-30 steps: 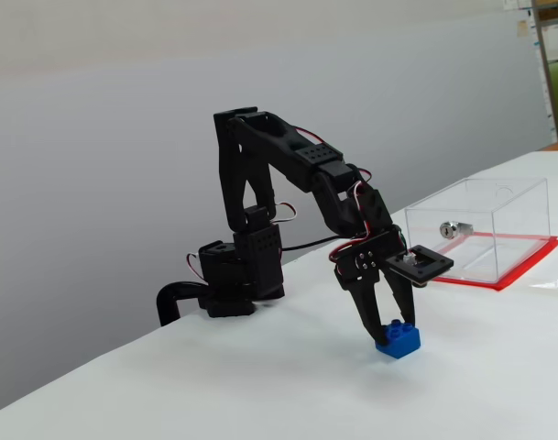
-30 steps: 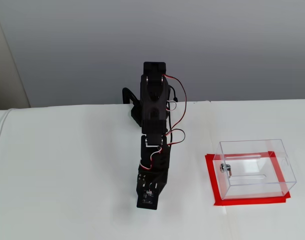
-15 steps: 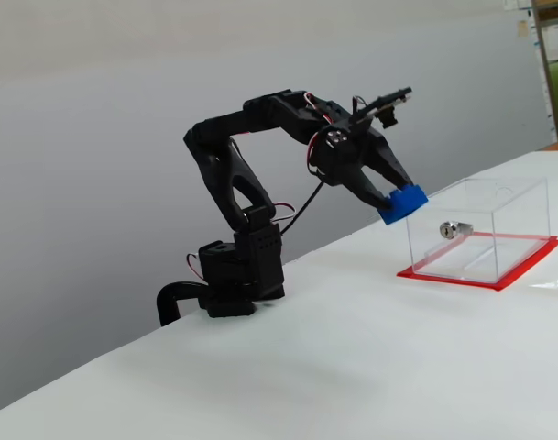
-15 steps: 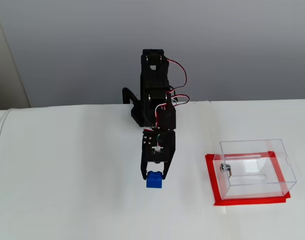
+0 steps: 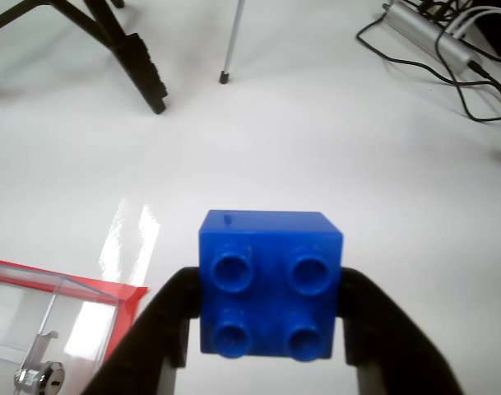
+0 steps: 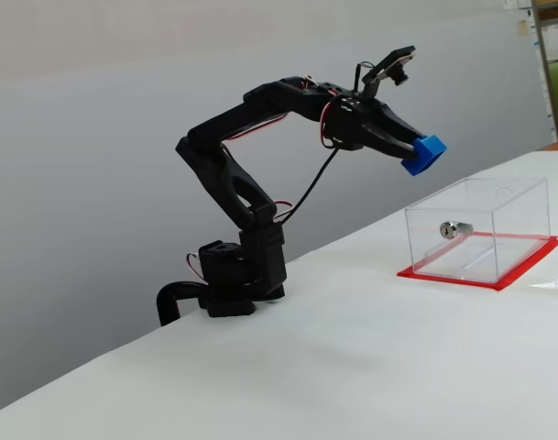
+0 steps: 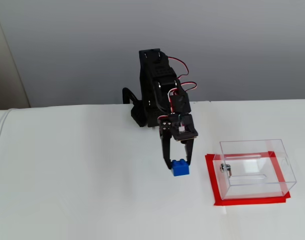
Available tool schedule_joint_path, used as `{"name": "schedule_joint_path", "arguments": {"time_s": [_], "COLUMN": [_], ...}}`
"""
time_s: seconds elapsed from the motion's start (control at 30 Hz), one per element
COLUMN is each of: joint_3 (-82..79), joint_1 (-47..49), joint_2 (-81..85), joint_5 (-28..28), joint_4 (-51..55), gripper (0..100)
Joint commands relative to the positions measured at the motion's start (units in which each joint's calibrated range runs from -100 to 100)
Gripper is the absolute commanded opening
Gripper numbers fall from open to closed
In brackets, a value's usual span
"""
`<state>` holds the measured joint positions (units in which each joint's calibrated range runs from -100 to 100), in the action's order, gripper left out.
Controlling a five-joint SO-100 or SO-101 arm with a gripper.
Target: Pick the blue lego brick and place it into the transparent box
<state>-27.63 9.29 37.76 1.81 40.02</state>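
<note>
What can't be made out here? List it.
- Fingertips: wrist view, hidden behind the blue brick held by the gripper.
- Clear box: wrist view, cut off by the bottom and left edges.
- Lock: a fixed view, too small for detail.

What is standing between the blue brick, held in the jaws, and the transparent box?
Nothing visible. The gripper holds the blue lego brick in the air, up and to the left of the transparent box in a fixed view. Only bare white table lies between them.
</note>
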Motion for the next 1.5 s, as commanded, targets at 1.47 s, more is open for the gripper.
{"name": "schedule_joint_path", "arguments": {"time_s": [1.47], "joint_3": [11.7], "joint_1": [44.6], "joint_2": [-21.4], "joint_5": [-0.2], "joint_4": [-14.3], "gripper": [24]}}
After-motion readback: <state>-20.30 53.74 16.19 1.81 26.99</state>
